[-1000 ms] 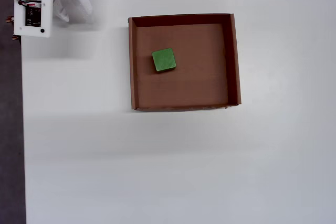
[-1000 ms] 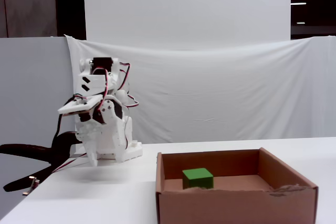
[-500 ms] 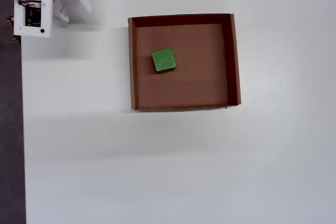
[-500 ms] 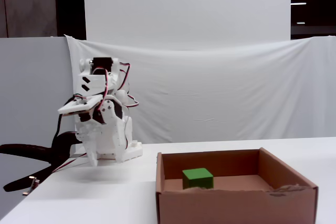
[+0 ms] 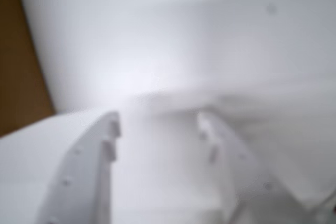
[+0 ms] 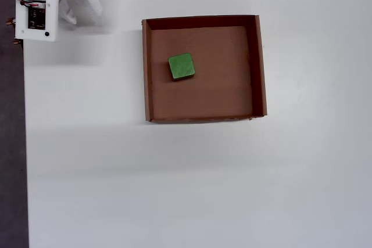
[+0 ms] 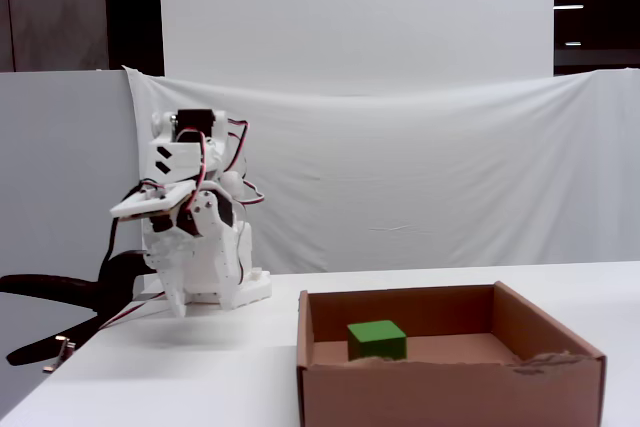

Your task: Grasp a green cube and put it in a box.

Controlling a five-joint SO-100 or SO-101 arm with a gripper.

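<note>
Resting flat on the floor of the box (image 6: 258, 65): the cube (image 6: 181, 66), toward the box's left wall in the overhead view, apart from every wall. Judged complete as far as placement goes; nothing left to grasp or carry, only a possible settling of the arm. Confirmed in the fixed view: cube (image 7: 377, 339) inside the box (image 7: 450, 392), below the rim, nothing touching it.

Folded at the counter's (image 6: 174, 190) top-left corner in the overhead view: the arm (image 6: 52, 1), well apart from the box. Seen in the fixed view as a compact white stack (image 7: 195, 237) at the counter's far left edge, gripper pointing down toward the counter.

Gripper (image 5: 157, 121) in the wrist view: blurred, two white fingers (image 5: 107, 135) parted with a clear gap, empty, bare counter beneath. Read as parted and holding nothing. A brown patch at the left edge of that view, too blurred to identify.

Cube relative to gripper: well apart, off toward the counter's middle, no contact.
</note>
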